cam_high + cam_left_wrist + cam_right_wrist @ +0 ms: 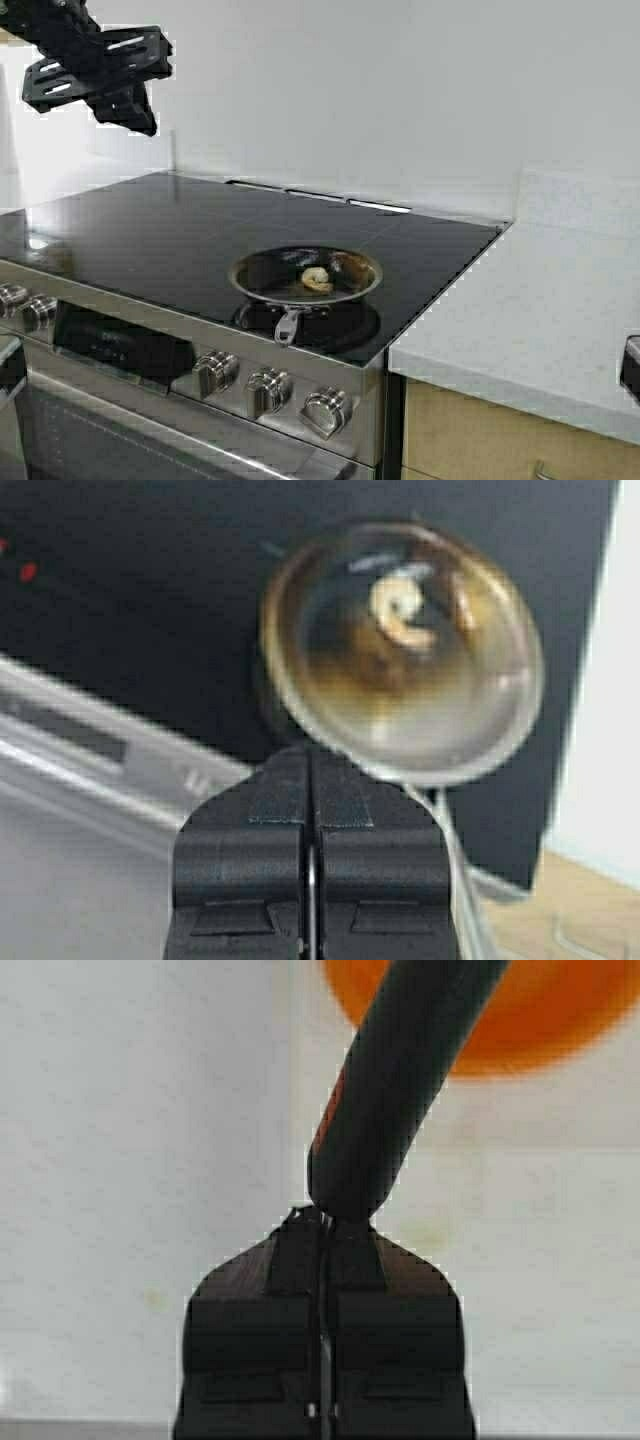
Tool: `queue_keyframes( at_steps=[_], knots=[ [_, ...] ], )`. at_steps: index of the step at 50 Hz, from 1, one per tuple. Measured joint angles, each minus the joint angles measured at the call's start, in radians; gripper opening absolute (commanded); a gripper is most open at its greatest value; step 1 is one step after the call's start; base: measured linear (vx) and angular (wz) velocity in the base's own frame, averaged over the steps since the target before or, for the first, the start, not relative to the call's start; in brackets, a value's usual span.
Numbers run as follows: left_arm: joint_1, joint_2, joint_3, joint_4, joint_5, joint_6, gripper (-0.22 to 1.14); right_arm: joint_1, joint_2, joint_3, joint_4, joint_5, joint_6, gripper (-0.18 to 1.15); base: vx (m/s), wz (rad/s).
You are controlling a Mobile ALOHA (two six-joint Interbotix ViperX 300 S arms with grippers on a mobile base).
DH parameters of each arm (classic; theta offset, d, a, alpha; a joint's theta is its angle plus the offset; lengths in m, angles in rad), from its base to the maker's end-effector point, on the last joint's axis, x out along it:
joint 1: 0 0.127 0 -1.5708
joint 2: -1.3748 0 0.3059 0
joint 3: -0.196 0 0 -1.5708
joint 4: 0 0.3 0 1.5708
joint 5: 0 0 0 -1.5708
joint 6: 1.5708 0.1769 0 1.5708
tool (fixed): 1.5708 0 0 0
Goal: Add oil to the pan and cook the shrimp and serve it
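The pan (pixel 305 272) sits on the front right burner of the black glass cooktop (pixel 150 235), its handle (pixel 288 325) pointing toward the knobs. The shrimp (pixel 318 280) lies curled in the pan's browned middle. It also shows in the left wrist view as the shrimp (pixel 403 608) inside the pan (pixel 400 650). My left gripper (pixel 310 758) is raised high at the far left, well above the stove, shut with nothing in it. My right gripper (pixel 322 1218) is shut over the white counter, with the end of a thick dark rod (pixel 390 1100) right at its tips. The oil is out of view.
Steel knobs (pixel 268 388) line the stove's front. A white counter (pixel 530 310) runs to the right of the cooktop, with a wooden cabinet below. An orange bowl (pixel 530 1030) rests on the counter beyond the dark rod. A white wall stands behind the stove.
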Motion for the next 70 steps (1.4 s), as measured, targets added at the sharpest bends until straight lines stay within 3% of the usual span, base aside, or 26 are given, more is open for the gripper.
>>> queue_keyframes(
  at_steps=[11,27,70],
  knots=[
    [0.000,0.000,0.000,0.002,0.000,0.000,0.05,-0.025,0.072,0.008,-0.049,0.002,-0.002,0.07,0.00,0.00],
    [0.000,0.000,0.000,0.000,0.000,0.000,0.05,-0.150,0.193,-0.014,-0.060,0.032,0.028,0.07,0.00,0.00],
    [0.000,0.044,0.005,0.002,0.002,0.000,0.05,-0.222,0.568,-0.285,-0.057,0.094,0.091,0.09,0.00,0.00]
  ],
)
